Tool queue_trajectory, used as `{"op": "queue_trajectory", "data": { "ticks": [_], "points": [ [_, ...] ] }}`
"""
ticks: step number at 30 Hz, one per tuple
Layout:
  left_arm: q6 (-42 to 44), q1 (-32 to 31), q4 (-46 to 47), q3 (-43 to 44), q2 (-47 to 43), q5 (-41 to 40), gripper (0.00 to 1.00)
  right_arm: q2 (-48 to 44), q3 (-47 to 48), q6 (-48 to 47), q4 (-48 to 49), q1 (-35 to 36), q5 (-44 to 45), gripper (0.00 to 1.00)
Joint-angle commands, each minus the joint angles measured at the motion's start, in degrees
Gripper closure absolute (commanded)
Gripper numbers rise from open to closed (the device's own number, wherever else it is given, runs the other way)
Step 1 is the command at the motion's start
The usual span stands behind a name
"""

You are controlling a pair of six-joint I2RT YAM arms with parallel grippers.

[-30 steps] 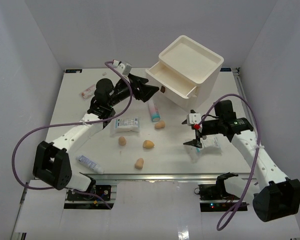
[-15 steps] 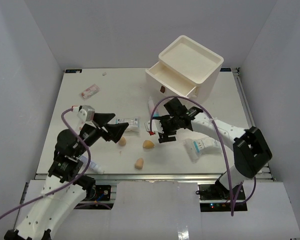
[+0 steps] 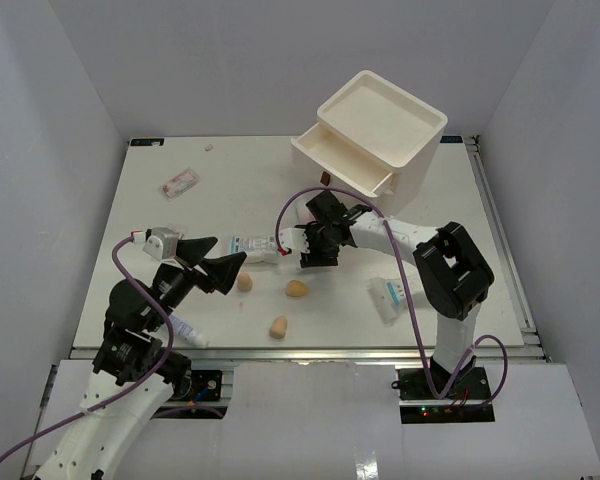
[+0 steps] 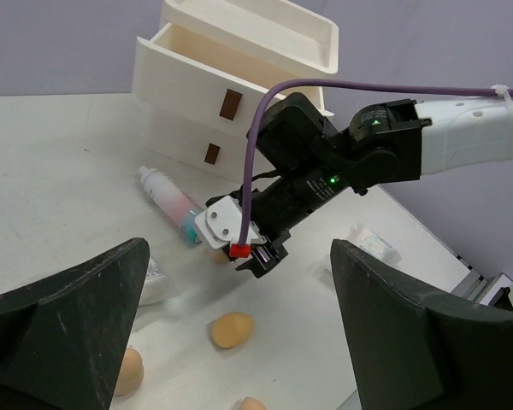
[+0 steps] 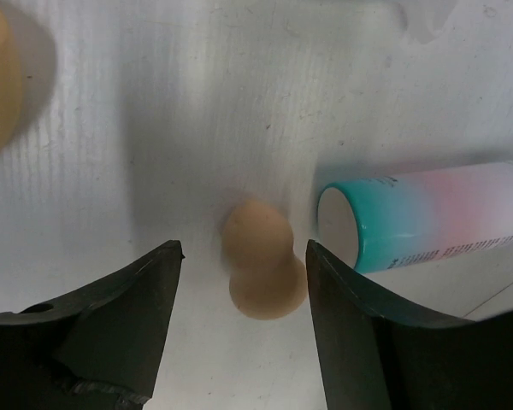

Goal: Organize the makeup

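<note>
Target sponge point(image 5: 261, 269): tan, peanut-shaped, lying on its side near the middle of the table point(image 3: 430, 215), about equally far from the left and right edges. The teal cap of the white bottle point(image 5: 427, 218) is just beside it

Change over the last second: the right arm moves a short way left and down, and now hangs over this sponge. The left arm pulls back from the drawer box point(image 3: 380, 135) at the far right corner to the near left corner. The sponge and bottle have not shifted

Reading: the sponge is probably the next pick, and the left arm is clearing the way. Nothing is sorted yet. Three more sponges point(image 3: 297, 289) lie loose toward the near edge

Right gripper point(image 5: 244, 256): fingers apart, holding nothing. In the wrist view the sponge sits in the gap, touching neither finger and nearer the finger on the bottle side. That finger is close to the cap and could nudge it on descent

Left gripper point(image 3: 218, 258): fingers wide apart, empty, raised off the table
</note>
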Motion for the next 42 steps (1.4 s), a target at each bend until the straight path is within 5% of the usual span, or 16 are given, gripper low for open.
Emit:
{"op": "queue_trajectory", "data": {
  "ticks": [1, 13, 21, 28, 33, 39, 42],
  "points": [
    [-0.14, 0.19, -0.33, -0.12, 0.03, -1.17, 0.02, 3.26, 2.79, 1.36, 2.02, 0.07, 3.85, 0.39],
    [-0.27, 0.19, -0.24, -0.25, -1.66, -2.93, 0.02, 0.57, 1.44, 2.87, 0.16, -0.59, -2.88, 0.79],
    [-1.63, 0.19, 0.26, -0.90, -3.83, -4.47, 0.02, -9.99, 7.67, 1.34, -19.76, -0.73, -31.83, 0.84],
    [-2.94, 0.19, 0.71, -1.05, -0.97, -2.34, 0.02, -16.68, 18.15, 9.59, -23.46, -3.22, -39.93, 0.85],
    [-3.89, 0.19, 0.26, 0.17, 5.98, 3.34, 0.02, -19.31, 24.11, 25.16, -14.02, -11.78, -37.94, 0.86],
    [-4.73, 0.19, 0.28, 0.75, 14.35, 9.44, 0.02, -20.14, 22.04, 37.68, -2.24, -24.20, -26.80, 0.84],
    [-5.12, 0.19, 0.20, 0.82, 16.50, 10.34, 0.02, -19.59, 20.04, 41.34, 1.64, -24.89, -18.21, 0.81]
  ]
}}
